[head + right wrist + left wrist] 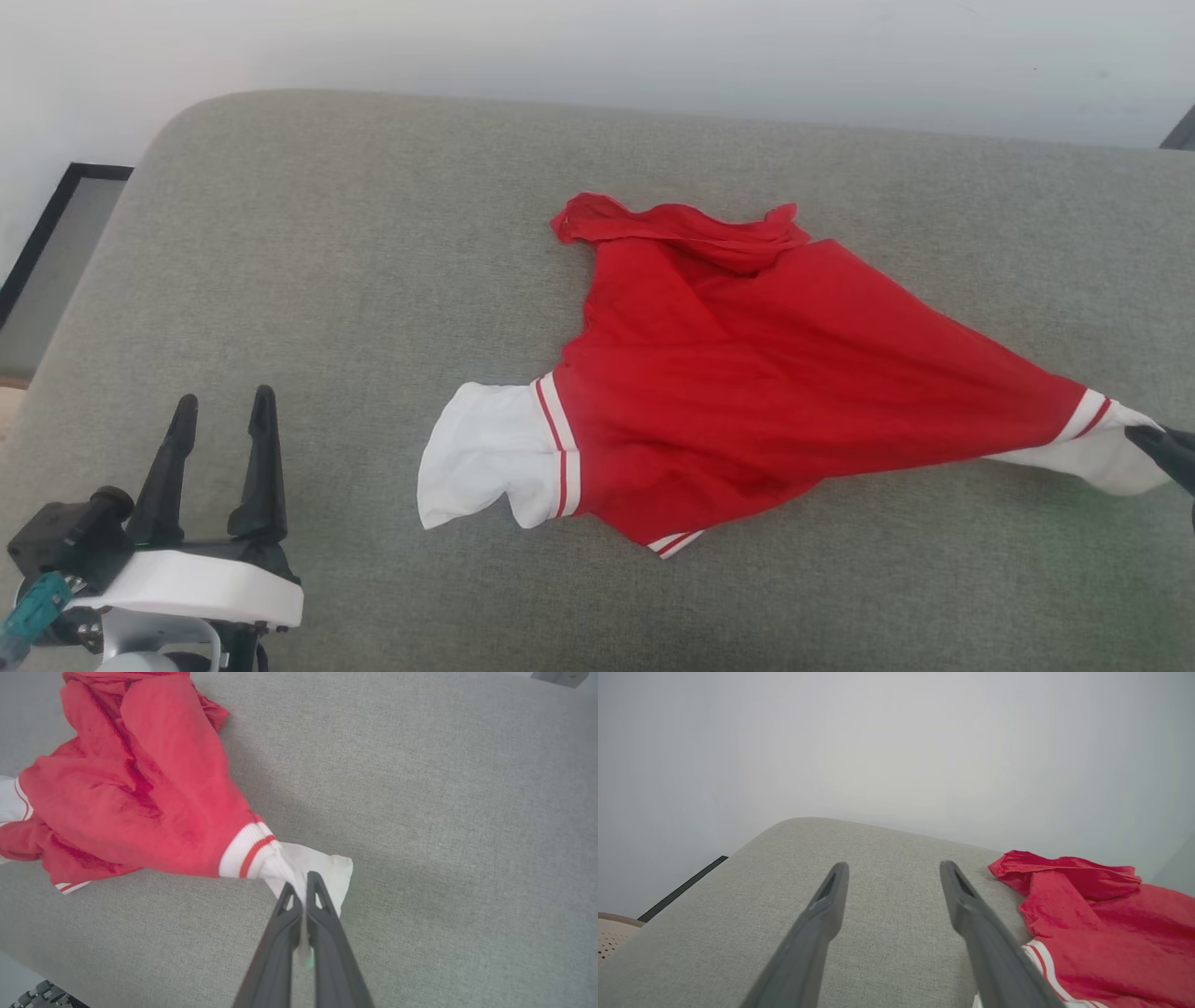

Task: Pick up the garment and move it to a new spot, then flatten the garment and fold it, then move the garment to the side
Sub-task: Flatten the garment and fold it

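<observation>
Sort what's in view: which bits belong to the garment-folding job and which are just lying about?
Job:
- garment, crumpled on the grey cushion
- right gripper, shut on its white sleeve
- left gripper, open, apart from the cloth

Lying about:
- black-framed panel beside the cushion
- beige perforated object at the left wrist view's edge

One red T-shirt (775, 373) bearing two white sleeves (476, 453); one grey upholstered bench (327, 233); two pincers, the left pincer (226, 399) and right pincer (302, 882), each with two dark fingers (822, 914), four fingers in all.
</observation>
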`<state>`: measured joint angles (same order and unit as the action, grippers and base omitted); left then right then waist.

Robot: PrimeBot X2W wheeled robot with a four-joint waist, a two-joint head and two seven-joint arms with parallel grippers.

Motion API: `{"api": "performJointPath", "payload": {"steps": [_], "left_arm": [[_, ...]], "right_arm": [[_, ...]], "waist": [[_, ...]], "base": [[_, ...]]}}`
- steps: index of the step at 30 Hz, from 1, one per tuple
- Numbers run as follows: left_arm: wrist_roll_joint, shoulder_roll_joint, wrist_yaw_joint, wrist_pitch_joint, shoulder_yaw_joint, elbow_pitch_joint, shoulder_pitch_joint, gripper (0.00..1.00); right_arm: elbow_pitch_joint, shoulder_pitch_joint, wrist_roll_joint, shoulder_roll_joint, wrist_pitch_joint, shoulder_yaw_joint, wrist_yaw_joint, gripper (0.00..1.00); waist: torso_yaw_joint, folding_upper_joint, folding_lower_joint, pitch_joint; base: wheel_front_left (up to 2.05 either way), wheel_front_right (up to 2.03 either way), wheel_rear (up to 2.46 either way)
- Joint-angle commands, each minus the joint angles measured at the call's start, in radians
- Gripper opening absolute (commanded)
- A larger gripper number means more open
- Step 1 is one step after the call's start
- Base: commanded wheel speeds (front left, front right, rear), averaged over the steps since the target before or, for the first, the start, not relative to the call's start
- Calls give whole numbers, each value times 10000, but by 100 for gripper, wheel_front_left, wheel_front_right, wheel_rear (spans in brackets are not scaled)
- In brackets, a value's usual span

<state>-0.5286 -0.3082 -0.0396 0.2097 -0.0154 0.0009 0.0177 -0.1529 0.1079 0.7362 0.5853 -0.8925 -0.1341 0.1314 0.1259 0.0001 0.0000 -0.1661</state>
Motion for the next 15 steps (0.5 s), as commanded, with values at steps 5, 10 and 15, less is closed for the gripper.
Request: {"api": "performJointPath", "payload": {"steps": [5, 10, 15], "left_arm": [[-19, -78, -1, -29, -34, -20, -20, 100], [84, -112, 74, -53, -210, 29, 185, 100], [123, -109, 128, -50, -345, 96, 337, 100]], "right_arm": [[-700, -343, -353, -623, -68, -566, -14, 0], [-6, 182, -689, -905, 399, -317, -13, 0], [1221, 778, -978, -812, 855, 461, -10, 0]], "waist": [[-85, -1, 0, -59], [-4, -1, 0, -137], [177, -1, 0, -208]], "base": [[0, 0, 0], [0, 0, 0], [0, 0, 0]]}}
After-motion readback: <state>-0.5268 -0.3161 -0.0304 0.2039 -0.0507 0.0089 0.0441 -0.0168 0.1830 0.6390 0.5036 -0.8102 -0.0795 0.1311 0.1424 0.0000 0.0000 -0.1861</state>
